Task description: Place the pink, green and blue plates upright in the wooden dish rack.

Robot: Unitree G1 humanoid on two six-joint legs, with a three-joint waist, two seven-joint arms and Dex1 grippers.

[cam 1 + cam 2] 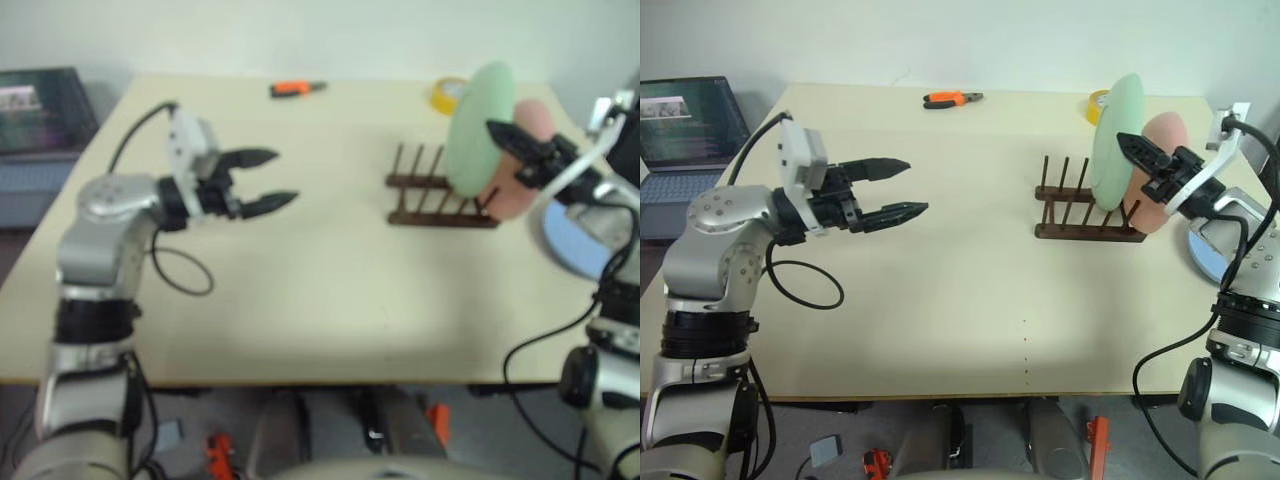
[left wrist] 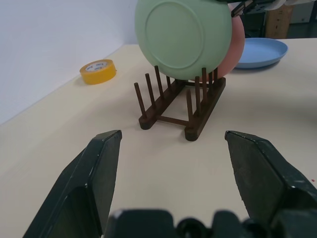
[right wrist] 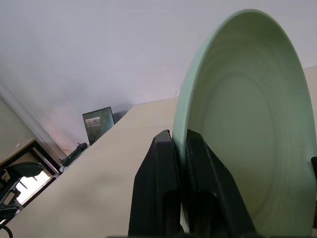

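A laptop (image 1: 685, 125) is standing past the table's (image 1: 940, 320) left edge; the left gripper (image 1: 902, 187) is hovering over the left half of the table with its fingers spread wide and nothing between them; a broad bare stretch of table is lying between it and the wooden dish rack (image 1: 1085, 212); orange pliers (image 1: 952, 98) are lying near the far edge. The green plate (image 1: 1114, 140) is standing upright over the rack, pinched at its rim by the right gripper (image 1: 1137, 150); whether its lower edge is already sitting between the pegs, I cannot tell. The pink plate (image 1: 1162, 170) is standing upright just behind it in the rack; the blue plate (image 1: 1208, 250) is lying flat by the right edge. The left wrist view is showing the green plate's round back with its raised ring, and the yellow tape roll (image 2: 98, 71) well apart from the rack; the right wrist view is showing the plate's hollow front, matte and plain.
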